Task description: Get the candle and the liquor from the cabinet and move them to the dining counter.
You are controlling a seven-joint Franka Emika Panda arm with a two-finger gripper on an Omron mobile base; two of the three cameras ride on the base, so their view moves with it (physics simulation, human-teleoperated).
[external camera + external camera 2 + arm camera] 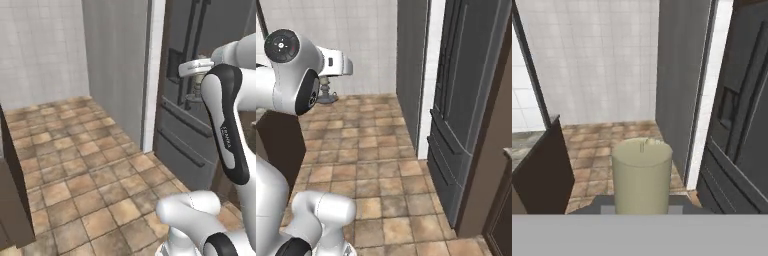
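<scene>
Candle point(642, 175) upright between fingers point(607, 209), clamped at its sides.

A pale cream candle point(642, 175), brown mottled floor tiles point(85, 175), white wall tiles point(592, 60), dark grey fridge point(466, 110).

One candle point(642, 175) is in view, standing in one grey candlestick point(326, 95). One dark refrigerator point(466, 100) stands at the right.

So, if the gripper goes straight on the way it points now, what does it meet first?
Probably the tiled floor, then the white tiled wall. The gripper holds the candle; depth is unclear.
</scene>
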